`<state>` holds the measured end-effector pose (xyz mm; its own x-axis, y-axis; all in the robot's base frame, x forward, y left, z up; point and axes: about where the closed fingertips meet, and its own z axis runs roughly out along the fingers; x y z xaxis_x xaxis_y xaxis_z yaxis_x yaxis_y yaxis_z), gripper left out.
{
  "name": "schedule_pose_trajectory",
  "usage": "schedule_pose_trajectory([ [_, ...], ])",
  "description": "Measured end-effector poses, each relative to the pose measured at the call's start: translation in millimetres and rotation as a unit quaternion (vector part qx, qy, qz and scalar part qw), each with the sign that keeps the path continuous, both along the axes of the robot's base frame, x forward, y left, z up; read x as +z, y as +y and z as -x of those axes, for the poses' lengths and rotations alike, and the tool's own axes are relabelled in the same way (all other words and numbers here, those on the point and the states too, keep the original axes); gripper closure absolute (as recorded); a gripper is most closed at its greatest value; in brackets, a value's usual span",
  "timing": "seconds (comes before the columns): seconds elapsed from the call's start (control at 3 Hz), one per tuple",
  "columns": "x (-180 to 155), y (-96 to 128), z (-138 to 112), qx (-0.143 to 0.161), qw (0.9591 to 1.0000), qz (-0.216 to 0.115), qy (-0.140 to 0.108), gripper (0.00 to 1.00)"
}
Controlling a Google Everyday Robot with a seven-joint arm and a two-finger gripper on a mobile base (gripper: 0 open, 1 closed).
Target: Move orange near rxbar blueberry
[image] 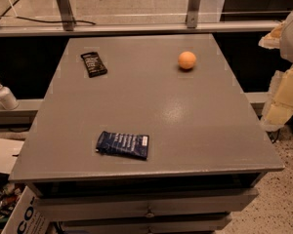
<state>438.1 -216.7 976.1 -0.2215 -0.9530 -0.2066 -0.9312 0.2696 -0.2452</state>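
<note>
The orange (187,60) is a small round fruit on the grey table top (151,111), at the far right. The rxbar blueberry (123,145) is a flat dark blue wrapper with white lettering and a white patch at its right end, lying near the table's front edge, left of centre. The two are far apart. My arm and gripper (279,104) show as white and yellowish parts at the right edge of the view, beyond the table's right side, apart from both things and holding nothing that I can see.
A smaller black wrapper (94,64) lies at the far left of the table. A white pump bottle (4,94) stands on a ledge to the left. Drawers (146,206) sit below the front edge. A metal rail (136,28) runs behind the table.
</note>
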Motion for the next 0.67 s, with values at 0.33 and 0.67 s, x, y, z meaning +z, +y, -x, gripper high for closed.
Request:
schedule_pose_trajectory([
  [0.33,0.0,0.0,0.0,0.000,1.0000,0.000,0.000,0.00],
  [0.67,-0.9,-0.4,-3.7,0.002,0.9999,-0.014,-0.007,0.00],
])
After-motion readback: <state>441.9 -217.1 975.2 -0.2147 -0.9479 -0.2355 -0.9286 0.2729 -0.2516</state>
